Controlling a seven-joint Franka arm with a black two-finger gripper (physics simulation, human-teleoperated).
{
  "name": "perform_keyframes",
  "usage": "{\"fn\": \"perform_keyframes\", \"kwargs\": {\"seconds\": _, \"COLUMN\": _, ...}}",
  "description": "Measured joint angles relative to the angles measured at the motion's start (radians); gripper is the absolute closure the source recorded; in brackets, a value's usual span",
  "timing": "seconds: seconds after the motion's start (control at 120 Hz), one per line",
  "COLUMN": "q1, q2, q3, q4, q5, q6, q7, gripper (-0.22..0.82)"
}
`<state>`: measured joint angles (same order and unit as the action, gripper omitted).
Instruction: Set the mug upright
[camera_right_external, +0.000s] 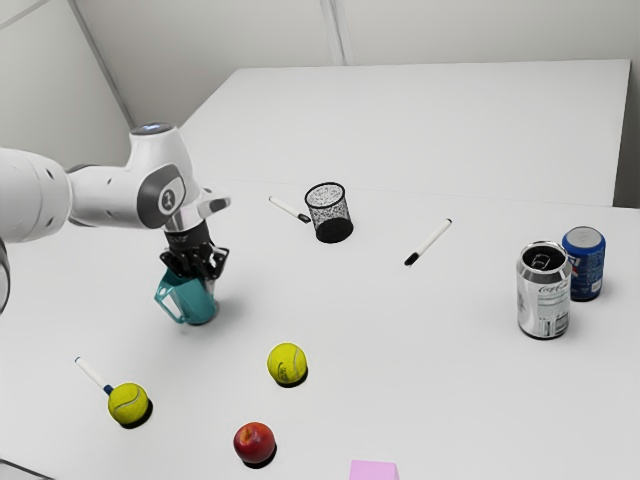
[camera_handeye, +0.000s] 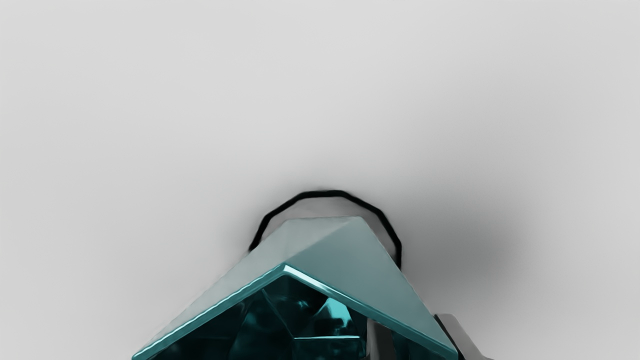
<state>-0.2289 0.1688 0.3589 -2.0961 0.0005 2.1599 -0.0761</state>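
Exterior view, left to right: the teal mug (camera_right_external: 186, 297) sits base down on the table (camera_right_external: 370, 300), mouth up, its handle toward the view's left; it seems roughly upright, though the gripper hides part of it. The gripper (camera_right_external: 207, 270) grasps the mug's wall, one finger inside the mouth, one outside. Farther right stand a black mesh cup (camera_right_external: 328, 212), a silver can (camera_right_external: 543, 298) and, just behind it, a blue can (camera_right_external: 586, 262).
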Motion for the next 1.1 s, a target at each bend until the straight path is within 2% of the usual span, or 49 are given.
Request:
{"fn": "perform_keyframes", "kwargs": {"seconds": 0.092, "q1": 0.004, "q2": 0.000, "q3": 0.000, "q4": -0.001, "q5": -0.004, "q6": 0.003, "q7": 0.000, "gripper": 0.42}}
{"fn": "perform_keyframes", "kwargs": {"seconds": 0.167, "q1": 0.005, "q2": 0.000, "q3": 0.000, "q4": -0.001, "q5": -0.010, "q6": 0.003, "q7": 0.002, "gripper": 0.30}}
{"fn": "perform_keyframes", "kwargs": {"seconds": 0.358, "q1": 0.011, "q2": -0.008, "q3": 0.001, "q4": 0.003, "q5": -0.040, "q6": -0.028, "q7": 0.009, "gripper": 0.12}}
{"fn": "perform_keyframes", "kwargs": {"seconds": 0.633, "q1": 0.015, "q2": -0.031, "q3": 0.006, "q4": 0.025, "q5": -0.047, "q6": -0.096, "q7": 0.022, "gripper": 0.03}}
{"fn": "perform_keyframes", "kwargs": {"seconds": 0.95, "q1": 0.011, "q2": -0.079, "q3": 0.006, "q4": 0.056, "q5": -0.051, "q6": -0.155, "q7": 0.040, "gripper": 0.01}}
{"fn": "perform_keyframes", "kwargs": {"seconds": 1.1, "q1": 0.009, "q2": -0.117, "q3": 0.004, "q4": 0.111, "q5": -0.039, "q6": -0.210, "q7": 0.046, "gripper": 0.00}}
